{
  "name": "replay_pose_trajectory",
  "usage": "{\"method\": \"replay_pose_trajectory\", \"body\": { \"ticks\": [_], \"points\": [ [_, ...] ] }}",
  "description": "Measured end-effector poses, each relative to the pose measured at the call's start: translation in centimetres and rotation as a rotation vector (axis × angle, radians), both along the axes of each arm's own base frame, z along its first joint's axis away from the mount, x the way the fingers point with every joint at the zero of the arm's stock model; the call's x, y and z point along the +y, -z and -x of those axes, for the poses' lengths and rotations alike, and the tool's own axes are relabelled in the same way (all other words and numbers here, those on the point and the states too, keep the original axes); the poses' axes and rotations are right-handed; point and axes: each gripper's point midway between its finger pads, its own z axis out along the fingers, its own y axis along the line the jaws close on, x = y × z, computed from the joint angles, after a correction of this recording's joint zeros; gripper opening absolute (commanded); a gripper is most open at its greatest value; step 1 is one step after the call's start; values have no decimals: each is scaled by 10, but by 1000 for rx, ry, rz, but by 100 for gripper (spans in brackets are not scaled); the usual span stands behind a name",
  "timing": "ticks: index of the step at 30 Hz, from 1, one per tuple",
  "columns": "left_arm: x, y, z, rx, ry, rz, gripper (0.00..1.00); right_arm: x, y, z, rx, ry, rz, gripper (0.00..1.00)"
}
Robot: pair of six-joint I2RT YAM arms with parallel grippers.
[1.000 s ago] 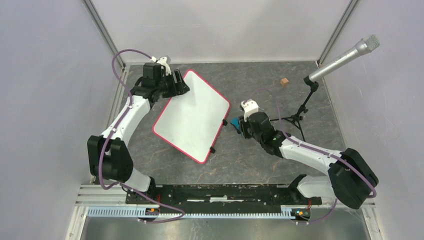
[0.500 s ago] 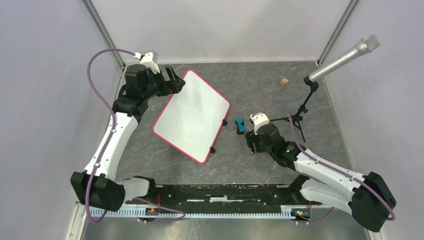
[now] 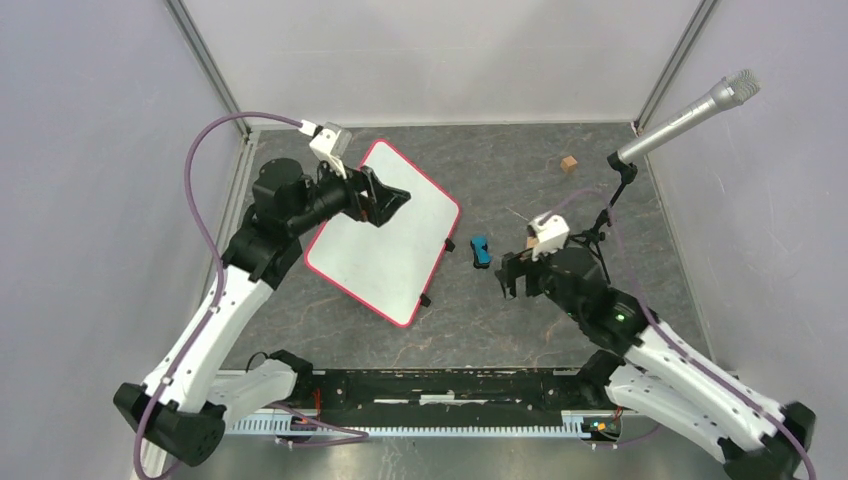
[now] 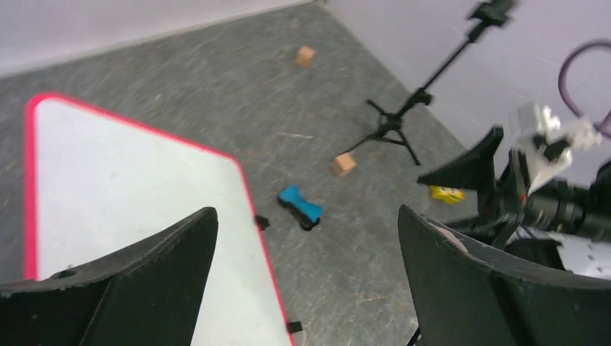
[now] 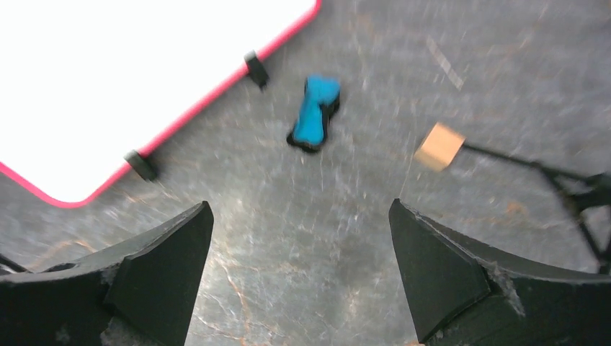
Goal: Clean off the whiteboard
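The whiteboard (image 3: 385, 240) lies tilted on the table, white with a thin red rim and small black clip feet; no writing shows on it. It also fills the left of the left wrist view, whiteboard (image 4: 130, 187), and the upper left of the right wrist view, whiteboard (image 5: 130, 72). A small blue eraser (image 3: 481, 250) lies on the table just right of the board, apart from both grippers. My left gripper (image 3: 388, 207) hangs open above the board's far part, holding nothing. My right gripper (image 3: 503, 277) is open over bare table, right of the eraser (image 5: 315, 113).
A microphone stand (image 3: 605, 215) with its tripod stands at the right. A wooden cube (image 3: 569, 164) sits at the far right, and another cube (image 5: 439, 145) lies by a tripod leg. Grey walls close in the table on three sides.
Both grippers have opened wide. The left one left the board's far-left edge and swung right above it. The right one let go of the blue eraser and drew back toward the near right.
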Motion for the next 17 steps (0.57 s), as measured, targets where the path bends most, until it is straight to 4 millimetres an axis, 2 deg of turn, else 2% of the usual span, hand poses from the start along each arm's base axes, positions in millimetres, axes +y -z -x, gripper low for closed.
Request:
{"method": "replay_pose_trajectory", "body": {
  "ticks": [3,5,8,10,13,17],
  "points": [
    [-14,-22,30,-114,114,29,100,-10,-57,5,-133,8,-95,98],
    [-16,-36,49,-195,165,51,100,-20,-96,11,-224,22,-157,98],
    [-8,-58,73,-323,187,94,100,-39,-151,20,-346,59,-229,98],
    [2,-74,89,-415,171,134,100,-50,-177,24,-406,83,-256,98],
    [16,-98,110,-519,144,197,100,-62,-195,28,-460,107,-265,98],
    [31,-126,123,-616,97,249,100,-74,-200,31,-497,134,-261,98]
  ]
}}
